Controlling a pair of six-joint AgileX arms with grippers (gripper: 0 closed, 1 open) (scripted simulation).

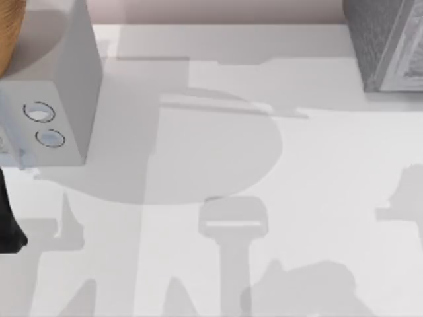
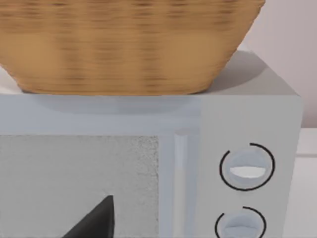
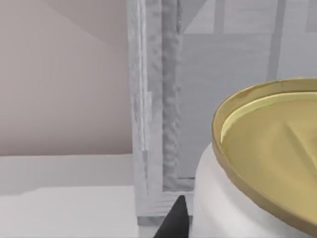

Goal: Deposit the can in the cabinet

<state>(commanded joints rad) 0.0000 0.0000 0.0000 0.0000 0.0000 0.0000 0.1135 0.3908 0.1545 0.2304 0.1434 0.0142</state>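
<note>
The can (image 3: 257,173) stands very close in the right wrist view, white-sided with a gold round top. A dark fingertip (image 3: 173,218) of my right gripper lies against its side, so the gripper looks shut on it. Just beyond it is the cabinet (image 3: 158,99), its speckled grey corner post and paler front panel upright. From above, the cabinet (image 1: 386,43) sits at the table's far right corner. My left arm (image 1: 8,224) is parked at the left edge, and a dark part of its gripper (image 2: 94,223) faces the light grey box.
A smooth light grey box (image 1: 66,86) with two round rings (image 1: 43,124) stands at the far left, a woven basket (image 2: 124,44) on its top. Arm shadows cross the white table (image 1: 264,165). A pale wall runs behind.
</note>
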